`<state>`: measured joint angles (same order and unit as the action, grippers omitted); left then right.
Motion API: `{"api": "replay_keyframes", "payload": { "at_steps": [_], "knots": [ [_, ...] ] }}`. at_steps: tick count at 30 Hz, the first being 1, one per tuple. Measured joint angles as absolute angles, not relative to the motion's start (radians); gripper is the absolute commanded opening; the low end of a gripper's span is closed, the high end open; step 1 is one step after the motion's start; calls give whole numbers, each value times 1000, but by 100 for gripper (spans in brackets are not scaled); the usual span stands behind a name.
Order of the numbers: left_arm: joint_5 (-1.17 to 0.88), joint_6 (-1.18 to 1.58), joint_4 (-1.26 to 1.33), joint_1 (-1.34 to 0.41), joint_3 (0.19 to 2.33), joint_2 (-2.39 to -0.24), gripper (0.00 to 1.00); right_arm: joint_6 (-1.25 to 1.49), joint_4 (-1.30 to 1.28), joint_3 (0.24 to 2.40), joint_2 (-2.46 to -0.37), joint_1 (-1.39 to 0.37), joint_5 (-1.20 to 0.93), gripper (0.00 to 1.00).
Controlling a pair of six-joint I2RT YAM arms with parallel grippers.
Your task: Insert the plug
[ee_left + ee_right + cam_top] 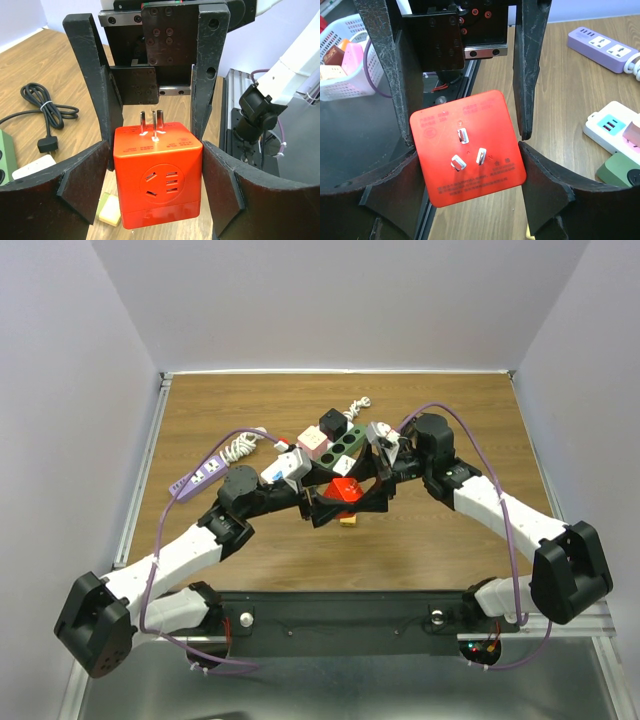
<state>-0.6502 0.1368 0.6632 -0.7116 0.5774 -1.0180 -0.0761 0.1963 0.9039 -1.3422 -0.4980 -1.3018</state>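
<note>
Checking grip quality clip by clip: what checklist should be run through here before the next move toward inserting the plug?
1. Jaws of the right gripper closed on the red adapter: ok.
2. Jaws of the left gripper off the adapter: cannot tell; they sit right at its sides.
3. Adapter square in the right jaws: not ok, it sits tilted.
4. Three prongs exposed and straight: ok.
5. Free sockets on the purple power strip: ok.
</note>
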Motion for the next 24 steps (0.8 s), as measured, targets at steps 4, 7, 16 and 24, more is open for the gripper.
{"api": "replay_keyframes", "payload": {
  "at_steps": [4,7,16,24],
  "knots": [
    [-666,141,680,-711,579,-1042,79,-86,182,904,-1342,-496,-1301,0],
    [-677,146,698,-711,579,-1055,74,-91,171,904,-1342,-491,-1301,0],
    [-697,169,725,-704,578,-1072,0,-94,162,904,-1341,-487,-1291,10],
    [-682,208,793,-700,543,-1073,0,-91,155,904,-1338,-488,-1228,71]
  ]
}}
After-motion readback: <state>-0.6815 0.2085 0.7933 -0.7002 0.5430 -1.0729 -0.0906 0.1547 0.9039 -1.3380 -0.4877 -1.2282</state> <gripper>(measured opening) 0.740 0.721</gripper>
